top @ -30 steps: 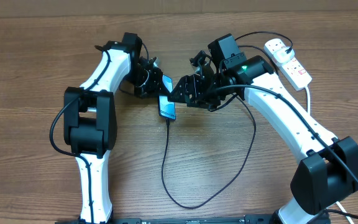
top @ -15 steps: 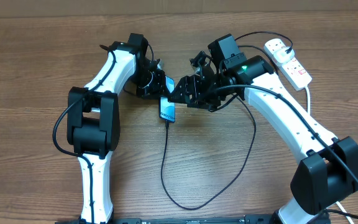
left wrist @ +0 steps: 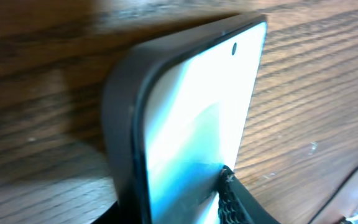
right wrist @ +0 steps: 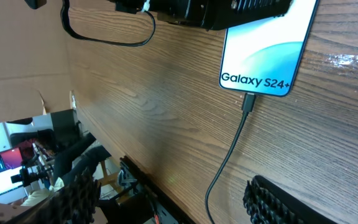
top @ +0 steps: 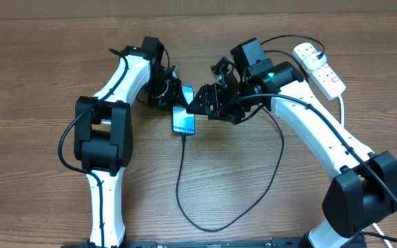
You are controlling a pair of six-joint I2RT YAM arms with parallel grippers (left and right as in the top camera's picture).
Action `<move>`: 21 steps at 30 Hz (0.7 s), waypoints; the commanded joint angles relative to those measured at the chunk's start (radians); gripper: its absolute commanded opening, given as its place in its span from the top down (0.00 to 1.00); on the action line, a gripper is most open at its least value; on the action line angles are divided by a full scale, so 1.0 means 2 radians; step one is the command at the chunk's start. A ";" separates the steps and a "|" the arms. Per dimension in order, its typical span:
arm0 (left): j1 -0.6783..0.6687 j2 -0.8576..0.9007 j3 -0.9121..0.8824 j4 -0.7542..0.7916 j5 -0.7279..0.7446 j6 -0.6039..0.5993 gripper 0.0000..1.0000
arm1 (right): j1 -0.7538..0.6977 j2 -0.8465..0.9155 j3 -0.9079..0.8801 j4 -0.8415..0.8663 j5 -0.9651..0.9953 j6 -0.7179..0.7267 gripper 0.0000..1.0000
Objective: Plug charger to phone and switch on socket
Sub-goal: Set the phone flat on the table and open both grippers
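The phone [top: 183, 122] lies screen up on the wooden table between the two arms, its light blue screen reading "Galaxy S24+" [right wrist: 257, 79]. The charger's thin black cable [top: 182, 176] ends in a connector [right wrist: 248, 102] plugged into the phone's lower end. It loops toward the front edge and back up to the white socket [top: 320, 67] at the far right. My left gripper [top: 173, 93] is open around the phone's top end [left wrist: 191, 124], one pad [left wrist: 230, 200] against the screen. My right gripper [top: 203, 103] hovers open just right of the phone, holding nothing.
The socket's thick white cord [top: 341, 103] runs down behind my right arm. A brown cardboard wall [top: 198, 5] lines the table's far edge. The cable loop [top: 209, 227] lies near the front edge.
The left jaws have parted and the phone has dropped from standing on its edge to lying tilted, screen up. The right arm has not moved.
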 commanded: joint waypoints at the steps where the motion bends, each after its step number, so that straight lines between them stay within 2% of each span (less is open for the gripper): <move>1: -0.002 0.002 -0.002 -0.006 -0.031 -0.003 0.69 | -0.002 -0.002 0.009 0.001 0.005 0.002 0.24; 8: -0.001 0.002 -0.002 -0.012 -0.072 -0.003 0.63 | -0.002 -0.002 0.009 -0.002 0.005 0.002 0.23; 9: 0.000 0.002 -0.002 -0.015 -0.082 -0.003 0.63 | -0.002 -0.002 0.009 -0.003 0.007 0.002 0.21; 15: 0.001 0.000 0.005 -0.031 -0.098 -0.003 0.54 | -0.002 -0.002 0.009 -0.031 0.084 0.002 0.16; 20: 0.001 -0.008 0.020 -0.033 -0.098 -0.002 0.17 | -0.002 -0.002 0.009 -0.037 0.091 0.002 0.14; 21: 0.001 -0.011 0.023 -0.034 -0.100 -0.003 0.14 | -0.002 -0.002 0.009 -0.037 0.091 0.002 0.14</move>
